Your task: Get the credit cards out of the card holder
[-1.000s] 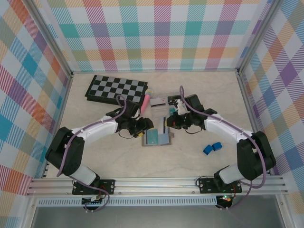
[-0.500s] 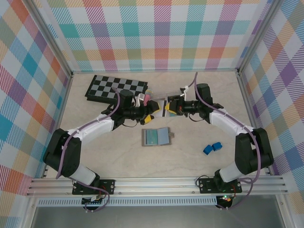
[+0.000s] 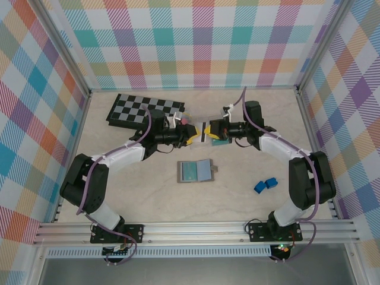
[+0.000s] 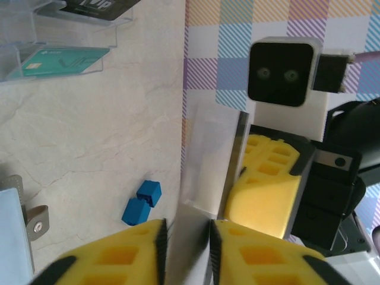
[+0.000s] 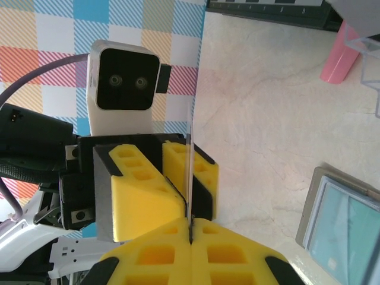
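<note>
Top external view: the left hand (image 3: pixel 194 134) and the right hand (image 3: pixel 208 129) are being presented tip to tip above the rear of the bench (image 3: pixel 148 202), with a held card (image 3: pixel 202 130) being spanned between them. The card holder (image 3: pixel 196 171) is being shown lying open and flat on the bench, nearer the arm bases and apart from both hands, with a teal face being displayed in its left panel. A chequered board (image 3: pixel 145 111) is being recorded at rear left and blue blocks (image 3: pixel 265 185) at right. Left wrist view: the left hand (image 4: pixel 187 228) is being seen with its fingers set slightly apart on either side of the held card (image 4: pixel 208 160), whose far end is being clamped by the right hand (image 4: pixel 255 178). A teal card (image 4: pixel 59 61) and a black card (image 4: pixel 98 7) are being kept in a clear box (image 4: pixel 15 71). Right wrist view: the right hand (image 5: pixel 190 228) is being shown pressed closed on the held card (image 5: pixel 190 166), seen edge-on, and the card holder (image 5: pixel 341 219) is being shown at lower right.
</note>
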